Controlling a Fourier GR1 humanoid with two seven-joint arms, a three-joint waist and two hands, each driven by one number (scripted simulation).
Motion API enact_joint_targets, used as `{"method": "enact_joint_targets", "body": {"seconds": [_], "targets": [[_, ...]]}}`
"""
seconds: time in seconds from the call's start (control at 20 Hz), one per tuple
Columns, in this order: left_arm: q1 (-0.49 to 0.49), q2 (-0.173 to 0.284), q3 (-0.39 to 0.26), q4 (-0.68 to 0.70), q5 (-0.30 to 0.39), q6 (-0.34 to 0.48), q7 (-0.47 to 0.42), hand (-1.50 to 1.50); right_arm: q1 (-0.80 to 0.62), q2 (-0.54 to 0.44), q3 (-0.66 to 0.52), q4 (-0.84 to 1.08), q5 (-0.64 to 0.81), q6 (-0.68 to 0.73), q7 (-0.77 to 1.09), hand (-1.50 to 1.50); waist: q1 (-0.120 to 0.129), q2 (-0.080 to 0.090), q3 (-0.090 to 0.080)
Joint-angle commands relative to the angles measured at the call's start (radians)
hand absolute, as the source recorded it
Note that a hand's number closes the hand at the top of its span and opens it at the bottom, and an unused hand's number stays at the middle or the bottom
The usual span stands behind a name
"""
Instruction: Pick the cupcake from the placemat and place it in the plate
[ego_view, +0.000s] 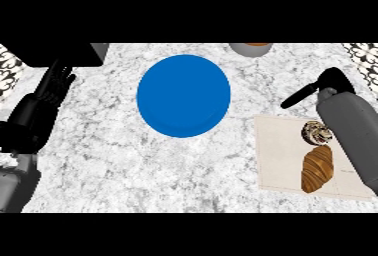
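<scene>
Desk (111, 165): grey-white marbled top, seen steeply from above; it carries every item listed below.
Plate (184, 95): round, plain blue, nothing on it; lies left of the placemat and apart from it, judged to be the open target for the drop.
Placemat (277, 150): pale beige rectangle at the desk's right; faint marks near its right edge are too small to read.
Cupcake (317, 132): dark, light-speckled top; sits on the placemat's upper right part, partly covered by the right forearm; not yet lifted.
Croissant (317, 170): golden brown, just below the cupcake on the same mat; its closeness probably calls for a grasp from above or from the far side.
Right hand (325, 85): black, beyond the cupcake's far side, near it but not touching; one finger juts out straight to the left; the others cannot be told spread from curled; nothing is held.
Left hand (55, 82): at the view's left edge, fingers straight and side by side, pointing up; resting, away from the task's things.
Grey vessel (249, 48): cut by the upper edge, brown contents; unidentified.
Writing: no brand or label legible anywhere.
</scene>
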Motion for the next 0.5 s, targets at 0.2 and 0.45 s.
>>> {"method": "enact_joint_targets", "body": {"seconds": [0.2,0.45], "targets": [[-0.023,-0.002,0.026,-0.007,0.004,-0.032,0.022,0.0,0.025,-0.012,0.012,-0.053,0.027,0.111,0.245,-1.5,0.013,0.008,0.001],[0.022,-0.01,0.029,-0.031,-0.005,-0.035,0.023,0.0,0.17,-0.051,-0.023,-0.067,-0.001,0.11,0.186,-1.5,0.012,0.007,0.002]]}}
